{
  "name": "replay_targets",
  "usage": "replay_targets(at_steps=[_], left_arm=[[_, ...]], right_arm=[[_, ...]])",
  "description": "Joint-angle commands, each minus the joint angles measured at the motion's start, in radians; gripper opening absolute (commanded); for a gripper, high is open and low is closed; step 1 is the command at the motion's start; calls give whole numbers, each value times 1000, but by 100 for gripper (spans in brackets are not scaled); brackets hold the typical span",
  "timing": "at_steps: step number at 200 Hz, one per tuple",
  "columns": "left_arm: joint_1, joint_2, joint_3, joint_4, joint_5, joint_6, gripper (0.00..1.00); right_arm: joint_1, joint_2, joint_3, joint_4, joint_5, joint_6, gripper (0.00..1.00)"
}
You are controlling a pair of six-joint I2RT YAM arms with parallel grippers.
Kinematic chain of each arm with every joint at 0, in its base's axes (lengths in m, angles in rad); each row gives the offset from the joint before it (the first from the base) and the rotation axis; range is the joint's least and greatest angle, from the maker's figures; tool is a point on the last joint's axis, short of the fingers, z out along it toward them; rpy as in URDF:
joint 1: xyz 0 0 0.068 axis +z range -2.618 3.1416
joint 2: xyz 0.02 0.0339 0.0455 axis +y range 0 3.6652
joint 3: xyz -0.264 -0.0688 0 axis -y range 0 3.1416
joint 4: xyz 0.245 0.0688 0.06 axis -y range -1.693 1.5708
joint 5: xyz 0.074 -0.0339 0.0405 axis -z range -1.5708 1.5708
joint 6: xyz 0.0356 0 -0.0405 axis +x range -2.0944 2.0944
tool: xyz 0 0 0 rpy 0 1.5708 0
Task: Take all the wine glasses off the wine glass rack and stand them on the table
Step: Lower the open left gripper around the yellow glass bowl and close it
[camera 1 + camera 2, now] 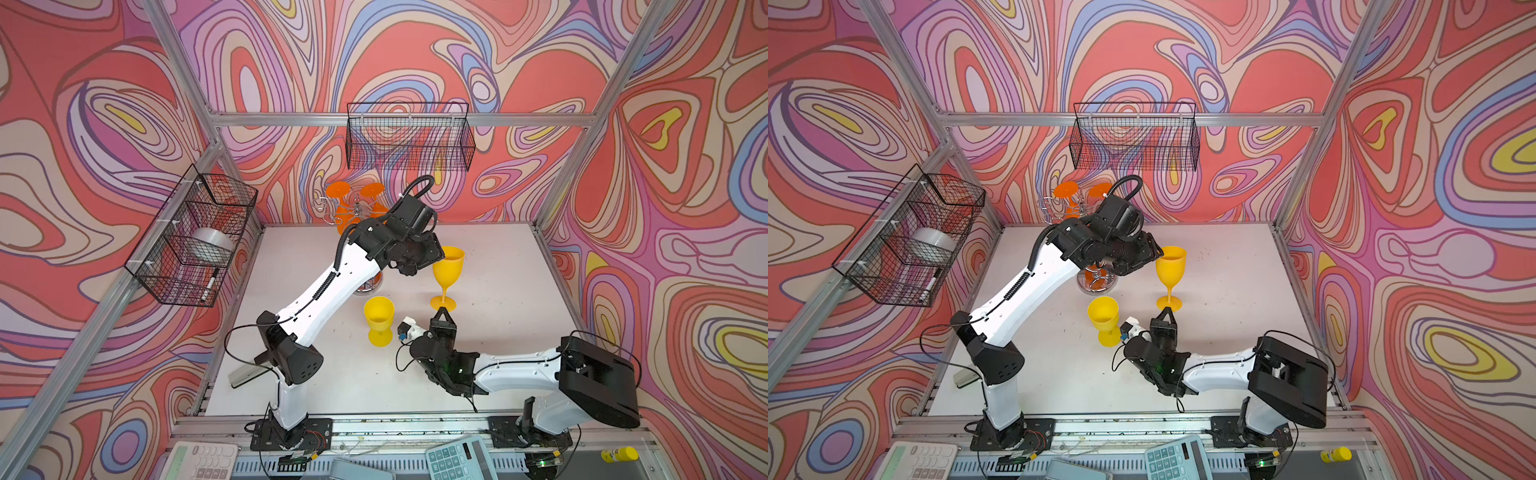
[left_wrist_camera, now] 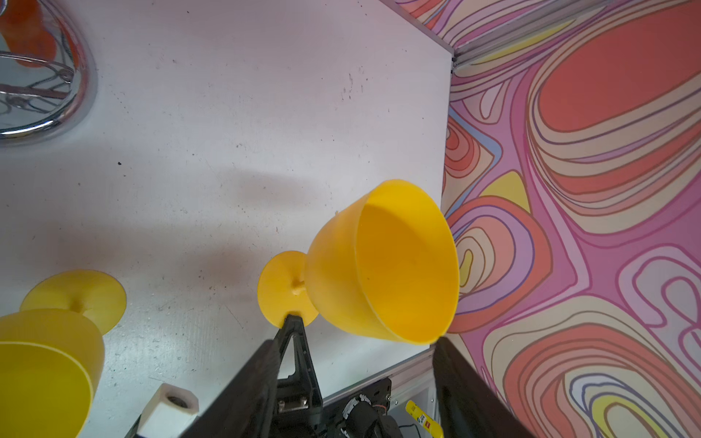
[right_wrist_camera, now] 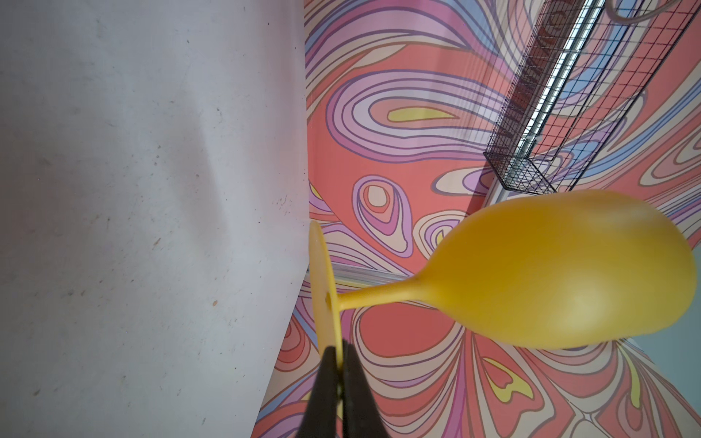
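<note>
Yellow wine glass (image 1: 448,259) upright at 3 o'clock of wine glass rack (image 1: 360,212)
Pinched at foot by right end effector (image 3: 338,356) — left end effector (image 2: 352,352) spread at bowl's 9 o'clock.

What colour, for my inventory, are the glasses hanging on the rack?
Orange; the hanging glasses on the rack show best in a top view.

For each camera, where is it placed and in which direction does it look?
Both top views: high above the front edge, looking down on the table, the wine glass rack, the left arm and the right arm.
Left wrist: on the left arm, looking at the held wine glass; its own open fingers show.
Right wrist: behind the right gripper, shut on that glass's foot, facing the wall.
Shared: all views show that glass.
</note>
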Motion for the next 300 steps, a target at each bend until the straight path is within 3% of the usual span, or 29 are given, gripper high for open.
replay_targets(at_steps=[1, 64, 137, 183, 270, 300], left_arm=[[-3, 33, 63, -109, -54, -68, 67], [5, 55, 71, -117, -44, -115, 63], [11, 78, 71, -119, -14, -140, 59], [18, 81, 66, -139, -13, -185, 48], [64, 82, 70, -224, 36, -230, 37], [73, 121, 125, -303, 55, -225, 34]], right_arm=[[14, 16, -12, 59, 24, -25, 0], [27, 26, -19, 89, 23, -52, 0], [36, 87, -31, 239, 31, -165, 0], [38, 121, -48, 416, 34, -295, 0], [37, 146, -51, 462, 31, -325, 0], [37, 176, -54, 566, 29, -395, 0]])
